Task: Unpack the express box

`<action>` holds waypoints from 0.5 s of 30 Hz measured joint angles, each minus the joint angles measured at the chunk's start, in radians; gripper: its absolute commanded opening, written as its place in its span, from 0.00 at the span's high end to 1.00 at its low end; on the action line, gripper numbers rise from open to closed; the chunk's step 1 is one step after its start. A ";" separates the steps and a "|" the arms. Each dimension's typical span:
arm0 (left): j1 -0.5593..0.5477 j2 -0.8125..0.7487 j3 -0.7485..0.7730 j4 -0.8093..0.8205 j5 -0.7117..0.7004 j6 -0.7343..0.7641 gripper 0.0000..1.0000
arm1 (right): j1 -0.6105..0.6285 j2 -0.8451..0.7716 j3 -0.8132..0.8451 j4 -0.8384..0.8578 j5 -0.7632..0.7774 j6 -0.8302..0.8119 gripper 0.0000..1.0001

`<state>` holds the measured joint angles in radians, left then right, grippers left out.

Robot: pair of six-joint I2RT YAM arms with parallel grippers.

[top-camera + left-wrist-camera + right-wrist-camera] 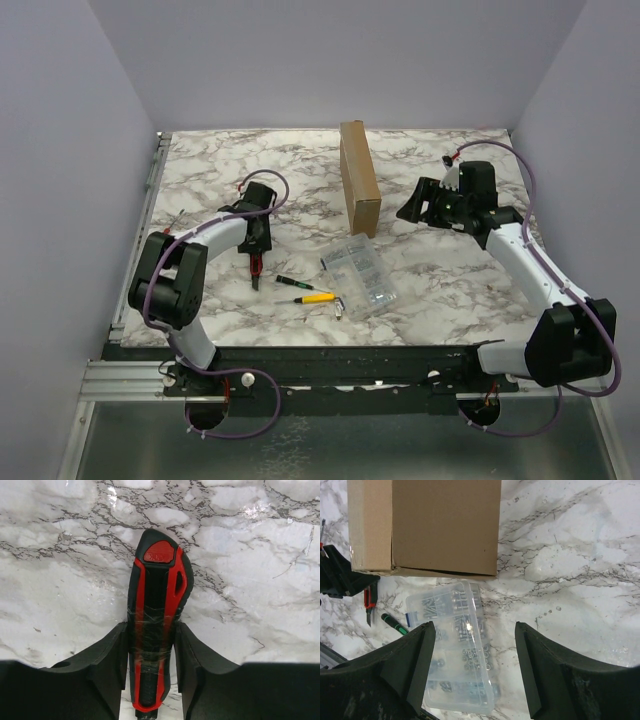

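Where the overhead camera looks down on me, my left gripper (257,250) sits low over the marble table (200,170) with a red-and-black cutter (256,270) poking out past its fingertips. The express box (359,185) stands on edge, well apart from those fingers. It is near the tips of my right gripper (415,205), which faces it without touching. A clear case (362,277) of small parts lies between my two grippers, with a green-handled screwdriver (291,282) and a yellow-handled tool (316,297) just beside it.

From my left wrist, my fingers (112,650) press against both sides of the cutter's handle, pinching it. Its rounded red-capped end reaches beyond my fingertips over bare marble.

From my right wrist, my fingers (415,660) are spread wide with nothing gripped between them. The express box (445,525) fills the space ahead of my fingertips, closed, showing one broad face and one narrow face. The clear case (465,670) lies on the table under the gap, closer to the finger on the left of this view. The screwdriver's green handle (392,621) shows outside that finger.
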<state>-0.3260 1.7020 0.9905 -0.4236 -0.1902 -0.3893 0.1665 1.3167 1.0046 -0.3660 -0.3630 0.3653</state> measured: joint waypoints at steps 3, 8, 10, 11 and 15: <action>-0.004 0.014 0.029 -0.031 -0.021 -0.003 0.86 | 0.000 0.001 0.008 -0.019 0.014 0.000 0.26; -0.008 0.014 0.039 -0.047 -0.043 0.006 0.98 | 0.000 0.001 0.014 -0.042 0.018 0.000 0.26; -0.010 0.009 0.046 -0.078 -0.061 0.024 1.00 | 0.000 0.001 0.022 -0.048 0.013 0.001 0.26; -0.010 0.005 0.050 -0.095 -0.068 0.032 1.00 | 0.000 0.001 0.027 -0.050 0.008 0.001 0.26; -0.009 -0.061 0.084 -0.163 -0.077 0.085 1.00 | 0.000 0.002 0.059 -0.060 0.000 0.000 0.21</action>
<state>-0.3351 1.6405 1.0740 -0.5865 -0.2672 -0.3046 0.1665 1.3186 1.0634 -0.4255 -0.3634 0.3649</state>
